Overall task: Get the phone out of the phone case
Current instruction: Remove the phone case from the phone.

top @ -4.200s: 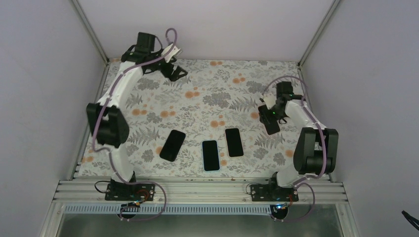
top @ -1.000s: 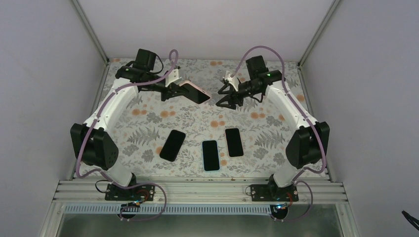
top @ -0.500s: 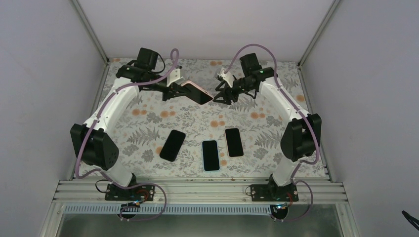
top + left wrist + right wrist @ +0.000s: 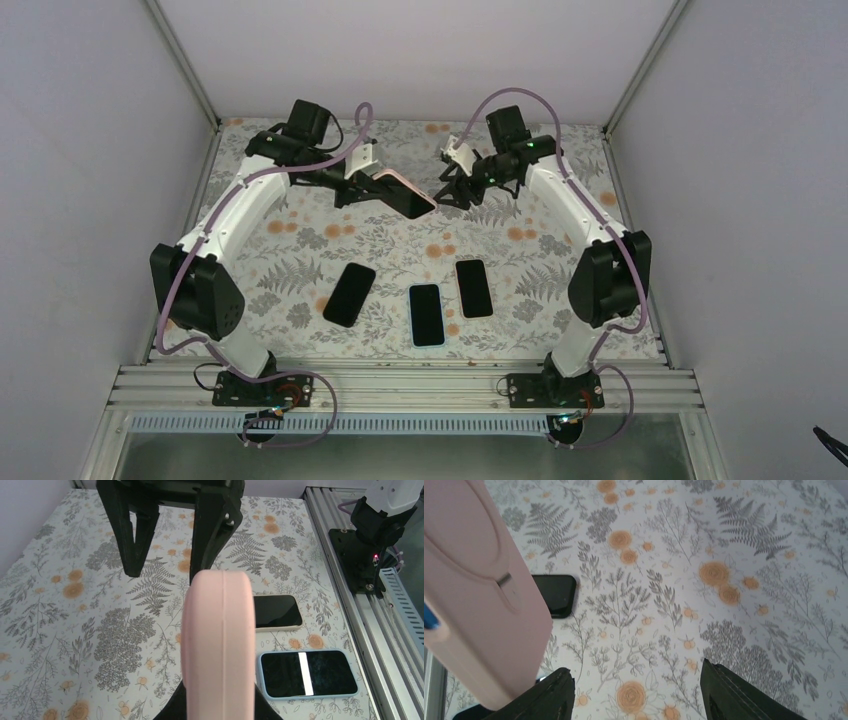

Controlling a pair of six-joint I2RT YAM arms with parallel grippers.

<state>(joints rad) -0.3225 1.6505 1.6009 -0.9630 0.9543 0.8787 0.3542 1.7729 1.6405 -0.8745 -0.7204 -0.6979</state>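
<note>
Above the far middle of the table (image 4: 300, 250), the left gripper (image 4: 358, 187) was clamped on one end of the pink case (image 4: 404, 194) and held it clear of the floral surface. We saw the case tilted in the top view, its free end lower and pointing right, with the dark face of the phone (image 4: 400, 198) seated inside the pink rim. From the left wrist, the case (image 4: 218, 640) appeared edge-on, rising from between the gripper's own fingers.

The right gripper (image 4: 447, 192) stood just right of the free end with its jaws spread wide. From the right wrist, the case's pink back (image 4: 479, 600) filled the left side, beside the left finger (image 4: 555, 696) rather than between the two fingers. We could not tell whether that finger touched the case.

Nearer the arm bases, three other handsets lay flat in a row, well apart from the held case: a black handset (image 4: 349, 294) on the left, a blue-cased handset (image 4: 427, 314) in the middle, and a third handset (image 4: 474, 288) on the right.
</note>
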